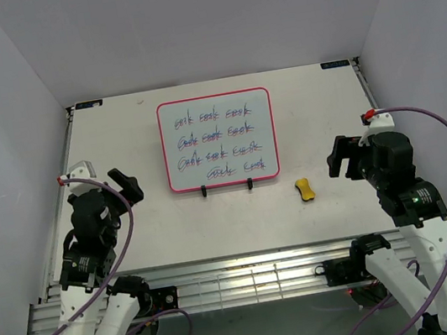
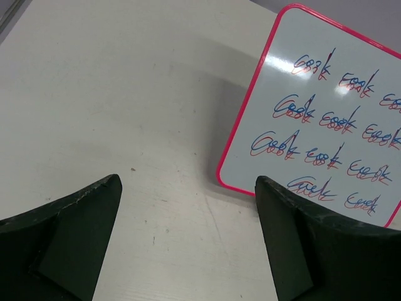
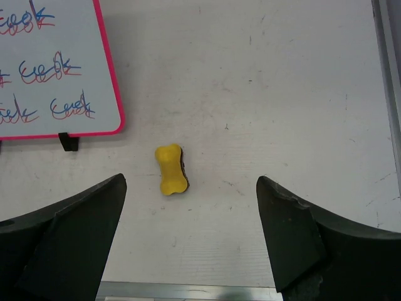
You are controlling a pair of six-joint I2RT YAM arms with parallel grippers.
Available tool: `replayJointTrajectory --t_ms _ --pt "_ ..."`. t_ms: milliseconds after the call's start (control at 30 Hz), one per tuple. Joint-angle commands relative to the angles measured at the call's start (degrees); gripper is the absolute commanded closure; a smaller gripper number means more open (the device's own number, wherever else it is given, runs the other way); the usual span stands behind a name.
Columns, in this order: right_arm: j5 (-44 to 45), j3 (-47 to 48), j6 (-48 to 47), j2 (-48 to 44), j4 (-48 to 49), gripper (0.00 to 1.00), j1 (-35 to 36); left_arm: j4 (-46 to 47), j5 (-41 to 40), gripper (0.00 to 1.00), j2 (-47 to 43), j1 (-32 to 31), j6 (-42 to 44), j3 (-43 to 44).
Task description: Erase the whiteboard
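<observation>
Pale table (image 1: 116,133), scribbled whiteboard (image 1: 218,140), perhaps propped

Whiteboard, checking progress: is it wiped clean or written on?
Written on: four rows of blue-red scribbles cover the whiteboard; the yellow eraser lies apart from it.

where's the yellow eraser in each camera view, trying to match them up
Top external: the yellow eraser lies right of centre, just off the near right corner of the whiteboard.
Left wrist: not in it.
Right wrist: the yellow eraser is near the middle, slightly left, below and right of the board's corner.
Shared landmark: the pink-framed whiteboard, seen in all three views.
</observation>
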Motion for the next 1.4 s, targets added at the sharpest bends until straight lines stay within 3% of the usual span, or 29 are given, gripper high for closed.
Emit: replayJointTrajectory --t_ms 0,267,433,567,833,967,1033,1300,1367 --pt "-0.8 0.6 -0.5 -0.2 2.0 0.1 0.2 1.7 -0.4 0.02 -0.7 -0.2 -0.2 -0.9" --pt "-4.0 -0.6 0.1 -0.2 3.9 0.1 0.2 6.0 4.5 0.02 2.1 -0.2 0.0 -1.9" --pt "-9.0 -2.6 1.7 -3.1 7.8 0.1 0.2 13.9 22.5 0.02 12.9 -0.2 -1.1 1.4" --pt "-15.8 -5.1 2.2 -8.2 11.7 0.1 0.1 21.5 32.6 0.02 23.9 2.4 -3.7 3.5" --pt "-22.0 -4.7 1.2 -9.1 10.7 0.1 0.2 46.7 62.5 0.02 42.4 22.0 -10.6 7.2" --pt "-24.0 -4.3 0.7 -9.1 10.1 0.1 0.1 59.8 79.2 0.02 56.9 23.3 -10.8 10.7" --pt "-24.9 -4.3 0.6 -9.2 10.1 0.1 0.2 61.9 83.5 0.02 61.0 23.3 -10.6 12.8" --pt "-29.7 -2.4 -1.3 -7.6 9.1 0.1 0.2 79.9 93.5 0.02 73.8 23.0 -18.4 15.4" --pt "-29.9 -1.4 -2.5 -6.9 8.0 0.1 0.2 88.3 95.8 0.02 77.7 22.3 -24.4 15.6"
